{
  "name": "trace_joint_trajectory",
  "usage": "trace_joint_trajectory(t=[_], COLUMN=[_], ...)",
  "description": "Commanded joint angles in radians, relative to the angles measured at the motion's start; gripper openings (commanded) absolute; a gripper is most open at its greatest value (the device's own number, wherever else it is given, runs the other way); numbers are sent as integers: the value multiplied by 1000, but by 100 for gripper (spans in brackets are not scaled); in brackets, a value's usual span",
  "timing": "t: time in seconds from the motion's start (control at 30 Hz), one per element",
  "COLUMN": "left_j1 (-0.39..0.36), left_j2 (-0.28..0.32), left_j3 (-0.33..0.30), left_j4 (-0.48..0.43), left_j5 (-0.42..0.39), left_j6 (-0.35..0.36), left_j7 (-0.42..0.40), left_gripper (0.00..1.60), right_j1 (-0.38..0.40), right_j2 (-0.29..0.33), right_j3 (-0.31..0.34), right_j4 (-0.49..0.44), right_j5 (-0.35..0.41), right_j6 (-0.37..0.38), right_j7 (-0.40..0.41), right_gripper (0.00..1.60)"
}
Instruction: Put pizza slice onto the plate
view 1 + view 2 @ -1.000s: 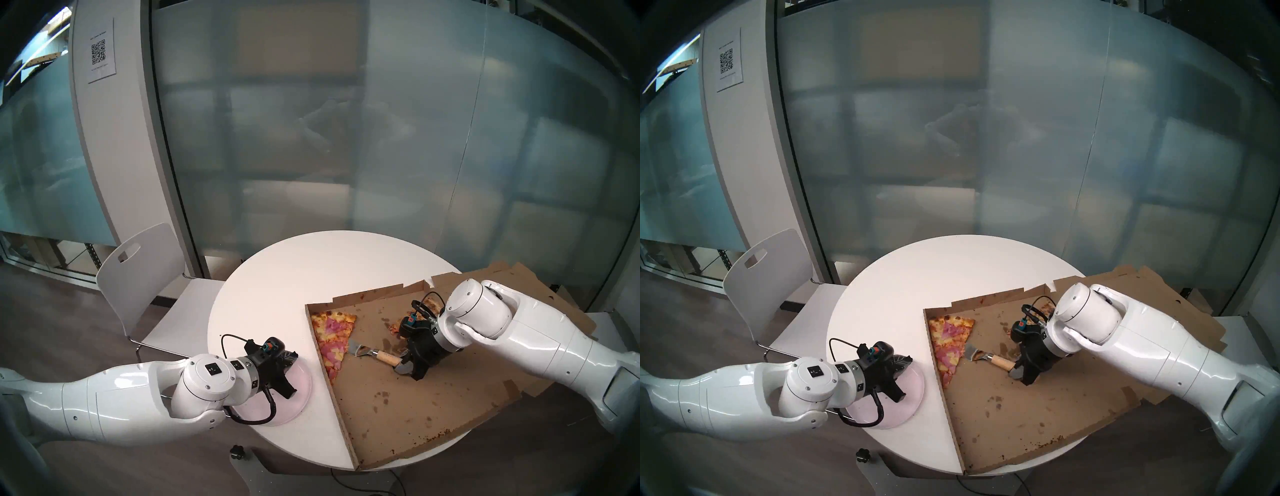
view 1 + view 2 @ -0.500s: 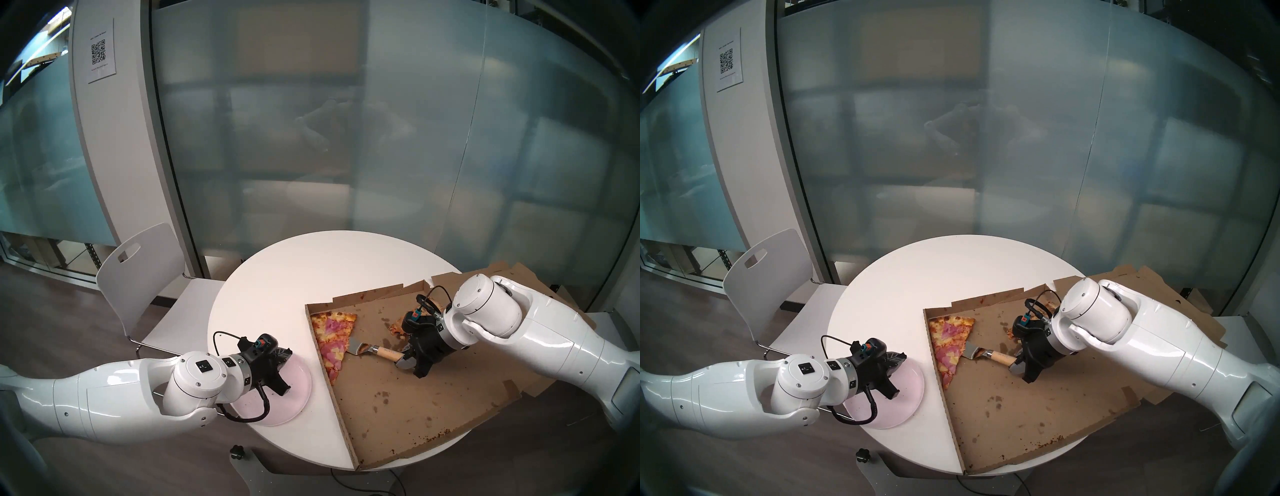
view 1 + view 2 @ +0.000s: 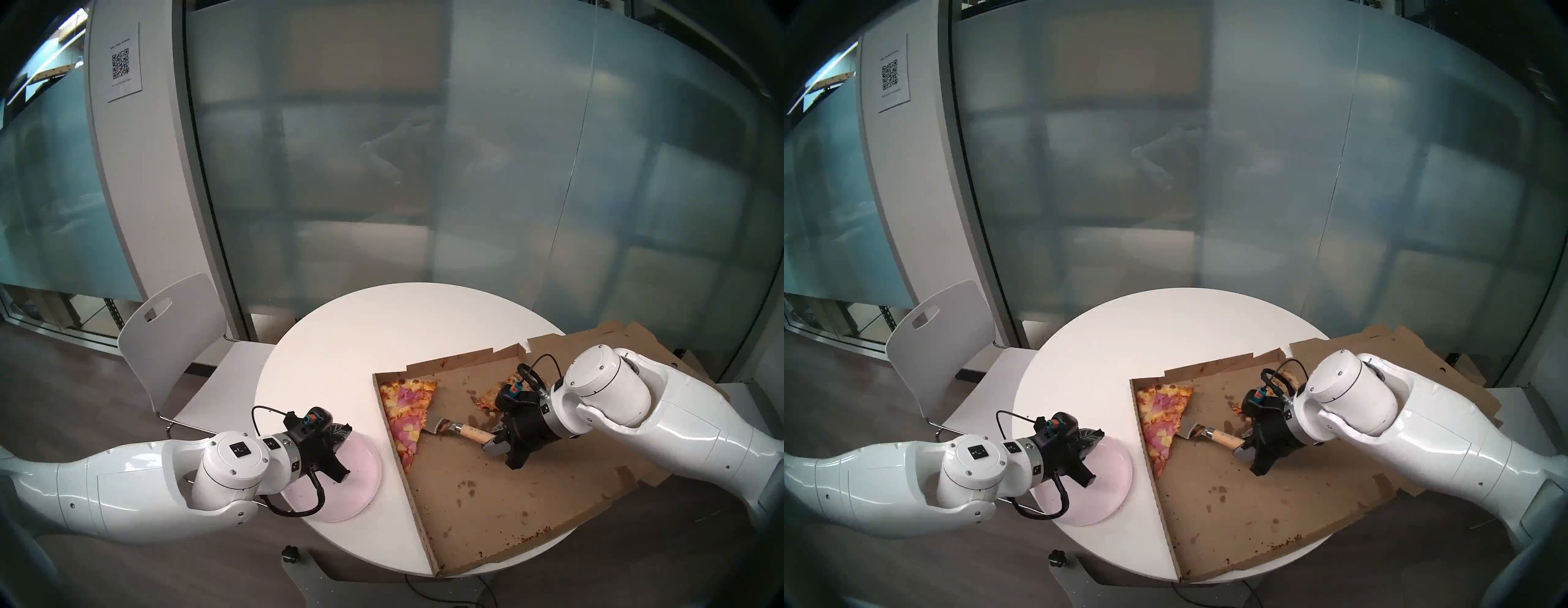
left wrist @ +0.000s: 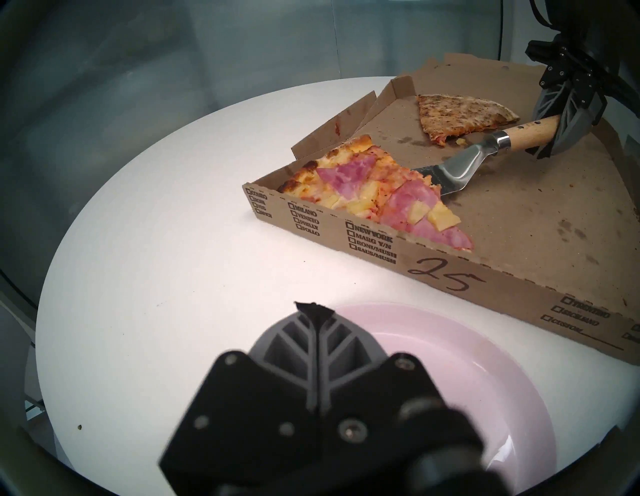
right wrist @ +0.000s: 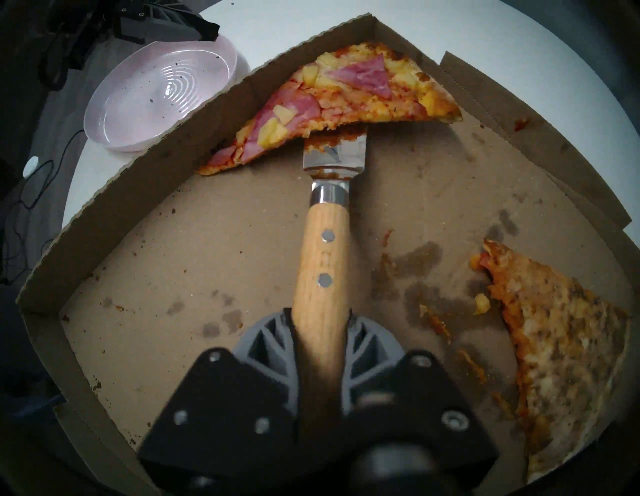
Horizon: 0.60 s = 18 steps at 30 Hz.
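1. Frosted glass panels closed off the room behind a round white counter [image 3: 339, 339], on which everything was set.
2. Nearest, the pale pink plate [image 3: 365, 479] lay bare apart from a few crumbs, just beside the open cardboard pizza box [image 3: 509, 501]. The left gripper [image 4: 313, 308] was held over the plate's rim, its jaws pressed together on nothing.
3. Farther in, the pizza slice [image 5: 332, 104] lay inside the box along its left wall, ham and pineapple uppermost.
4. The spatula [image 5: 323, 263] was pinched by its wooden handle in the right gripper [image 5: 320, 322], and its metal blade was tucked under the slice's long edge near mid-length.
5. The slice was judged light but limp and greasy, so it would sag and shed toppings; support was best taken from beneath, centred under its middle, and the blade kept level.
6. Farthest, a second browned slice [image 4: 464, 114] was left aside.
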Motion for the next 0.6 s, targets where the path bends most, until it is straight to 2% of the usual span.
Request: trace_joint_trajectory(t=[0.0, 0.23, 0.57], left_j1=[6, 5, 2], left_j2=[58, 106, 142], left_j3=[-21, -40, -53], left_j4=[-47, -85, -111], left_j5=[-16, -49, -82], left_j6=[-57, -94, -128], left_j7=[1, 14, 24], left_gripper=[0, 0, 0], right_j1=[-69, -103, -123], right_j2=[41, 80, 128], right_j3=[55, 80, 122], right_j4=[-52, -78, -115], right_j5=[73, 112, 158], right_j6=[-53, -73, -79], right_j7=[-47, -65, -79], right_gripper=[0, 0, 0])
